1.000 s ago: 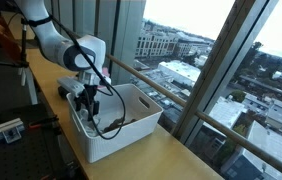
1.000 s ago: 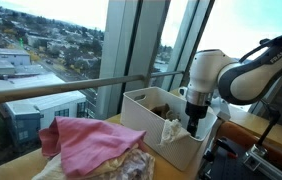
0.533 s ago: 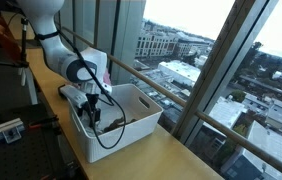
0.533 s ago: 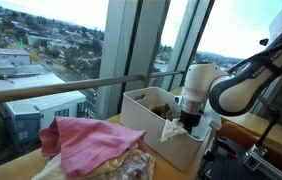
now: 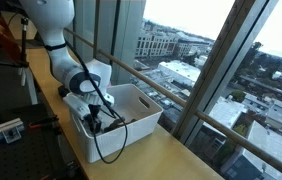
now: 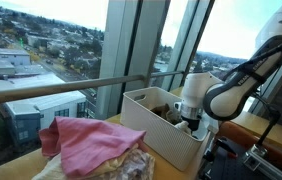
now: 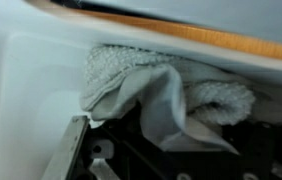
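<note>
Deep between bin (image 5: 133, 130) walls, claw (image 5: 93, 122) nears towel (image 7: 146, 90).

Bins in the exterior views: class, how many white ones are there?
1: the white bin on the counter beside the window, shown in both exterior views, gripper down inside it.
</note>
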Robot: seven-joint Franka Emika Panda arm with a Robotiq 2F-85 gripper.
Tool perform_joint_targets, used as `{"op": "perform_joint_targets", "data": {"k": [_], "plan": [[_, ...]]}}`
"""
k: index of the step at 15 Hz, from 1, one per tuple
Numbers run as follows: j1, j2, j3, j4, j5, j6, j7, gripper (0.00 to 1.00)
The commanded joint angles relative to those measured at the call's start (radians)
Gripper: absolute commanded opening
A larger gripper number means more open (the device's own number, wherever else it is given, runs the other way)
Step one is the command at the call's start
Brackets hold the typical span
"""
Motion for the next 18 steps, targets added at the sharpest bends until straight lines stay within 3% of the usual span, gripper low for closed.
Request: {"op": "perform_joint_targets", "data": {"k": [1, 6, 12, 18], "plan": [[-0.028, -0.014, 0.013, 0.012, 0.055, -0.012, -0.056, 0.36], [-0.041, -0.077, 0.016, 0.01, 0.084, -0.041, -0.08, 0.03], [-0.027, -0.328, 0.039, 0.012, 0.125, -0.078, -0.119, 0.06], [0.067, -0.521, 0.09, 0.115, 0.115, -0.141, -0.128, 0.06]]}}
